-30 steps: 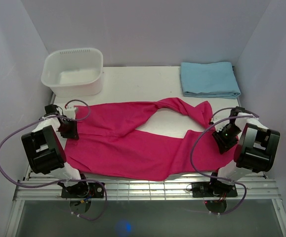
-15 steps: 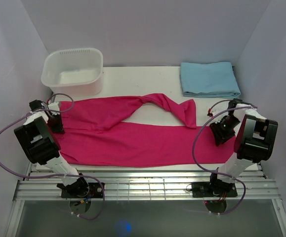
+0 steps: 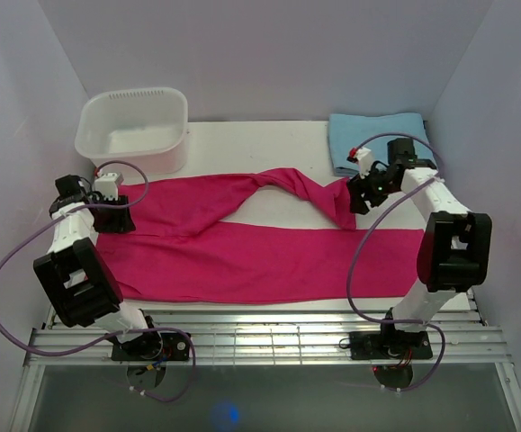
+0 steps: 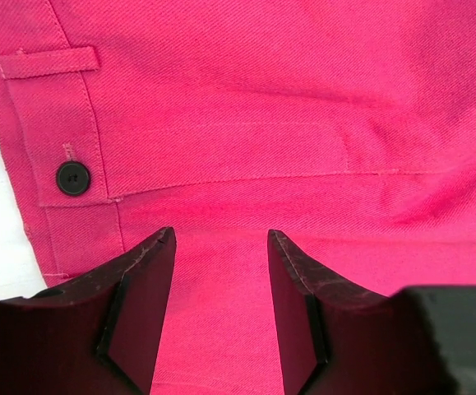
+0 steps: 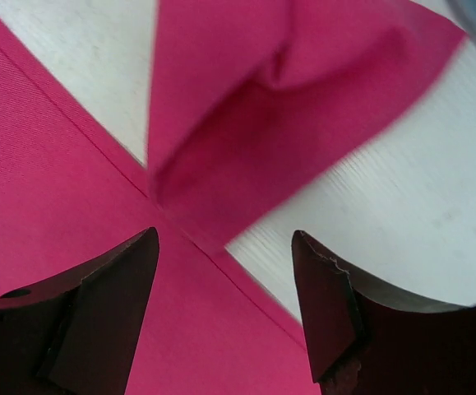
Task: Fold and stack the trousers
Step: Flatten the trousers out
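The magenta trousers (image 3: 242, 261) lie spread across the table, waist to the left. The near leg runs straight to the right; the far leg is twisted and ends in a folded hem (image 3: 339, 202). My left gripper (image 3: 118, 219) hovers open over the waist, with only flat fabric between its fingers. In the left wrist view, the left gripper (image 4: 221, 234) is just below the waistband button (image 4: 73, 177) of the trousers (image 4: 303, 123). My right gripper (image 3: 357, 196) stands open over the far leg's end. In the right wrist view, the right gripper (image 5: 224, 234) holds nothing, with the folded hem (image 5: 287, 107) ahead.
A white plastic tub (image 3: 134, 133) stands at the back left. A folded light blue cloth (image 3: 381, 144) lies at the back right, close behind the right gripper. Walls enclose three sides, and a metal rack (image 3: 260, 342) runs along the front edge.
Both grippers have opened and let go of the trousers. The right arm swung from the near right edge to the far leg's end. The left gripper shifted slightly toward the back of the table, over the waist.
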Tool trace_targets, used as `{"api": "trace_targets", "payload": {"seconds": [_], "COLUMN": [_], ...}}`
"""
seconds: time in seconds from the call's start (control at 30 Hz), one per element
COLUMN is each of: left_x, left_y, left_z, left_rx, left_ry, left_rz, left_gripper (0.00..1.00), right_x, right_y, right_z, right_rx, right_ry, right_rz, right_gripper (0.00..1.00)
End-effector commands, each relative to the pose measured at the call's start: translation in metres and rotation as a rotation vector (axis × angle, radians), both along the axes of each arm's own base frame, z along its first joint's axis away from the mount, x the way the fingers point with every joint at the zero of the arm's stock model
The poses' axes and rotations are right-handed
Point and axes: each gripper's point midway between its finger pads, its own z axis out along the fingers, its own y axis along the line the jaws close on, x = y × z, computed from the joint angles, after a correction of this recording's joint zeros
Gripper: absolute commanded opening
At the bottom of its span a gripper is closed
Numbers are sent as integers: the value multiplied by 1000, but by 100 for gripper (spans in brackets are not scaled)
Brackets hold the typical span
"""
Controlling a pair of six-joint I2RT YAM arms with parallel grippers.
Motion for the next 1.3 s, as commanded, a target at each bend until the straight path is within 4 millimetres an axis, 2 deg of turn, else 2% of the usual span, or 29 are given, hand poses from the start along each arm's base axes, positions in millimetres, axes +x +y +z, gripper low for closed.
{"api": "trace_targets", "payload": {"seconds": [0.0, 0.03, 0.13, 0.27, 0.3, 0.37, 0.4, 0.43, 0.5, 0.53, 0.57, 0.6, 0.63, 0.67, 0.7, 0.77, 0.87, 0.9, 0.93, 1.0, 1.07, 1.1, 1.13, 1.17, 1.2, 1.23, 1.27], "left_x": [0, 2, 5, 11, 12, 14, 15, 16, 15, 13, 14, 10, 6, 5, 1, -3, -9, -11, -14, -24, -33, -36, -40, -37, -38, -39, -49], "left_y": [-8, -11, -21, -32, -33, -38, -40, -41, -50, -54, -57, -66, -71, -77, -84, -96, -110, -114, -119, -138, -165, -176, -200, -209, -222, -238, -272], "left_z": [10, 14, 31, 56, 61, 75, 81, 87, 108, 112, 120, 136, 137, 145, 156, 165, 179, 182, 185, 189, 194, 185, 188, 184, 176, 175, 180], "left_rx": [-39, -53, -86, -101, -101, -98, -94, -89, -71, -66, -34, -24, -18, 1, 33, 59, 120, 131, 148, 156, 167, 141, 89, 72, 19, -32, -157], "left_ry": [-26, -40, -103, -201, -220, -267, -289, -316, -401, -429, -484, -555, -583, -628, -683, -728, -799, -813, -835, -874, -928, -923, -947, -934, -906, -889, -854], "left_rz": [-14, -22, -56, -99, -107, -136, -147, -163, -226, -253, -296, -348, -380, -420, -474, -540, -627, -650, -691, -767, -863, -887, -932, -913, -907, -908, -916], "left_gripper": [60, 60, 62, 65, 65, 65, 65, 65, 64, 64, 64, 64, 65, 66, 67, 69, 70, 70, 71, 72, 75, 78, 79, 79, 79, 80, 80], "right_x": [2, 1, -2, -2, 0, 7, 10, 13, 15, 14, 8, 5, 1, -11, -20, -47, -83, -92, -100, -117, -123, -123, -125, -125, -119, -117, -109], "right_y": [39, 48, 59, 59, 58, 53, 53, 54, 70, 79, 101, 112, 123, 141, 151, 176, 195, 196, 195, 192, 189, 189, 188, 188, 191, 192, 194], "right_z": [-18, -27, -45, -66, -69, -73, -69, -60, -24, 3, 29, 70, 90, 114, 138, 165, 185, 188, 177, 185, 174, 171, 173, 156, 172, 172, 171], "right_rx": [23, 15, -21, -103, -121, -160, -166, -157, -65, -7, 116, 196, 263, 375, 443, 602, 810, 853, 888, 979, 996, 992, 986, 973, 998, 1015, 1036], "right_ry": [10, 22, 47, 72, 70, 64, 61, 53, 56, 35, 37, 18, 17, 30, 44, 117, 263, 305, 393, 526, 598, 590, 562, 573, 496, 470, 423], "right_rz": [69, 92, 125, 137, 135, 111, 101, 92, 87, 92, 139, 137, 155, 208, 218, 315, 385, 396, 377, 395, 358, 347, 343, 281, 288, 267, 212], "right_gripper": [72, 73, 74, 74, 67, 44, 20, 10, 8, 8, 8, 8, 8, 8, 8, 8, 8, 8, 8, 8, 8, 8, 8, 8, 8, 8, 8]}}
